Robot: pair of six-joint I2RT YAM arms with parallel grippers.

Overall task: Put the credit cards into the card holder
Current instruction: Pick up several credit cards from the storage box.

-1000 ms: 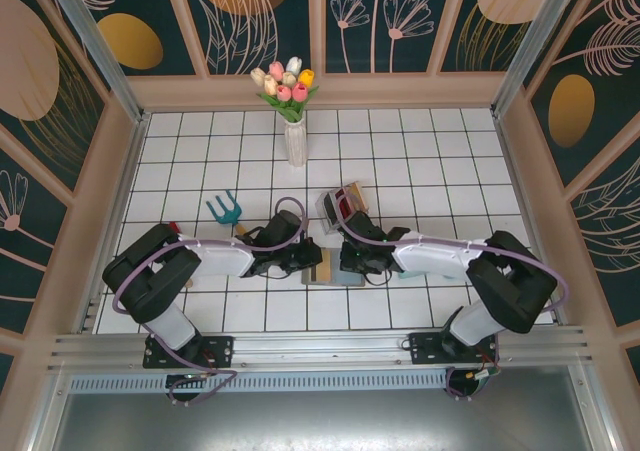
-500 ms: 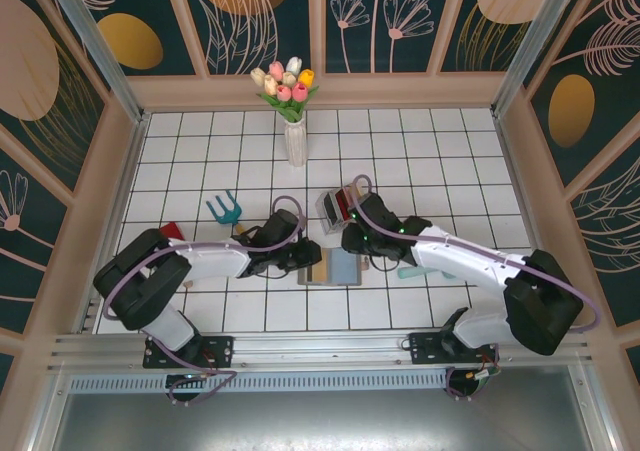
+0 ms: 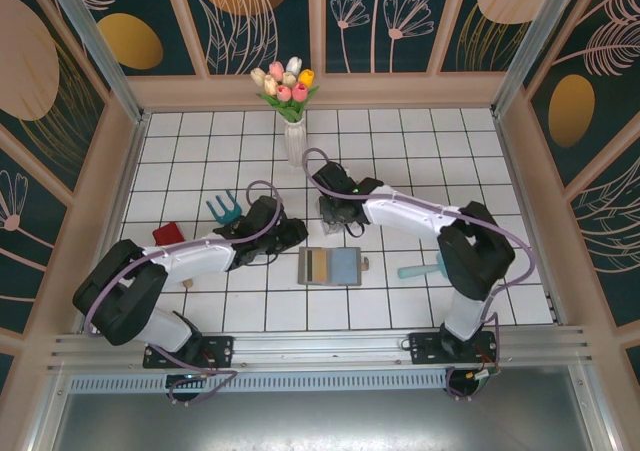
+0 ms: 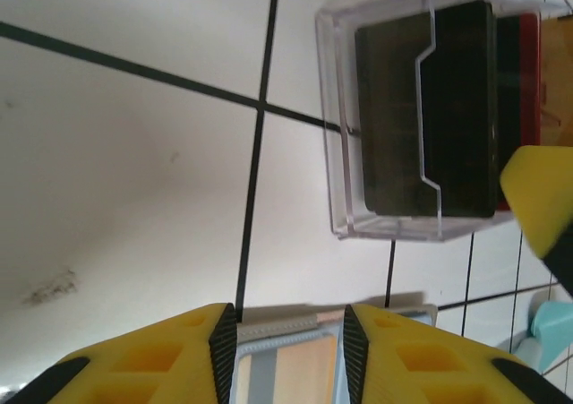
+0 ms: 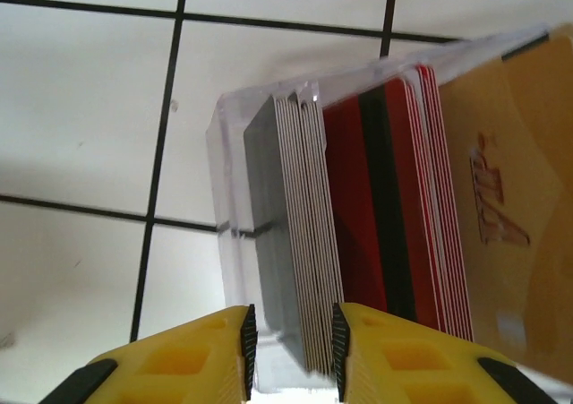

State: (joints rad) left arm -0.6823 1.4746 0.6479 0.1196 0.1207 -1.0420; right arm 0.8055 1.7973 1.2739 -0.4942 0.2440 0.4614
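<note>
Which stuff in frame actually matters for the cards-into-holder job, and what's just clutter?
Job:
- credit cards, standing in the clear rack
- card holder, lying open on the tiles

Clutter:
- vase of tulips
- teal hand fork
- red object
- teal brush
</note>
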